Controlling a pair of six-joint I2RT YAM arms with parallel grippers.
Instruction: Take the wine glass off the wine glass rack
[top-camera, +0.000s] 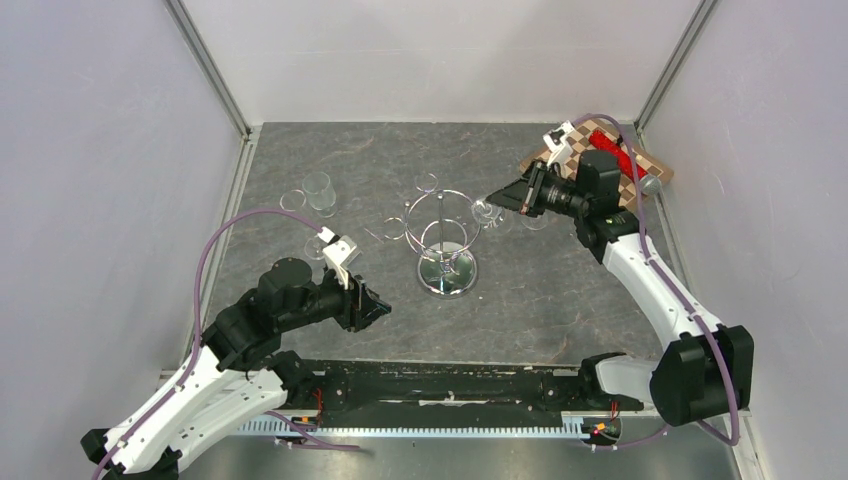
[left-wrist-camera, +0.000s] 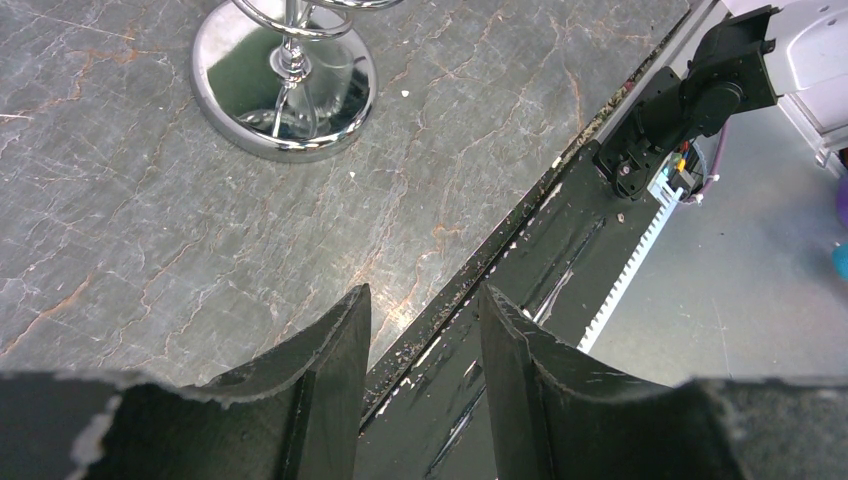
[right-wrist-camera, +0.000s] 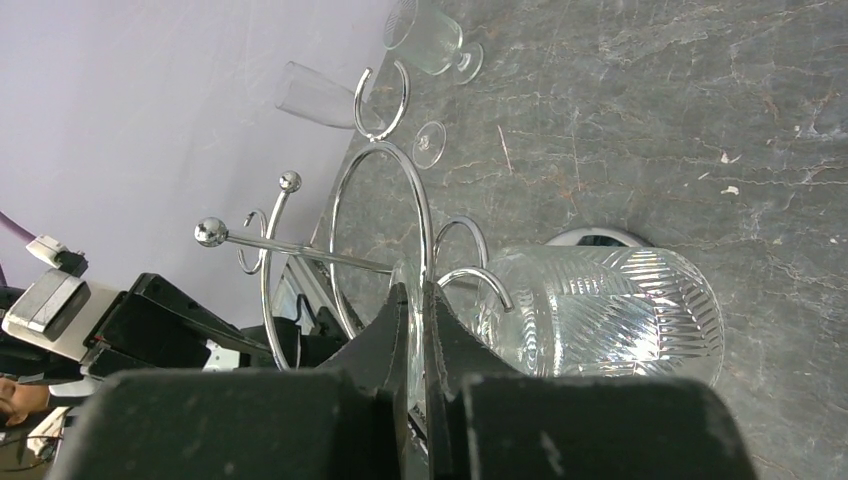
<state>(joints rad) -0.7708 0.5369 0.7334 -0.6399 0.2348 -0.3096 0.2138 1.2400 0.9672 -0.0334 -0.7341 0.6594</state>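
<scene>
From above, your rack (top-camera: 441, 245) is standing on the surface (top-camera: 560, 300), with the glass (top-camera: 486, 213) hanging at its right side. Left wrist: your left pincer (left-wrist-camera: 424, 300) is hovering, fingers apart, beside the rack's base. Right wrist: your right pincer (right-wrist-camera: 416, 300) is clamping the glass's thin foot.

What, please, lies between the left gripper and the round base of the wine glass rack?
Only bare grey marbled tabletop with a few tiny white specks. The left wrist view shows this stretch between the left gripper and the wine glass rack.
</scene>
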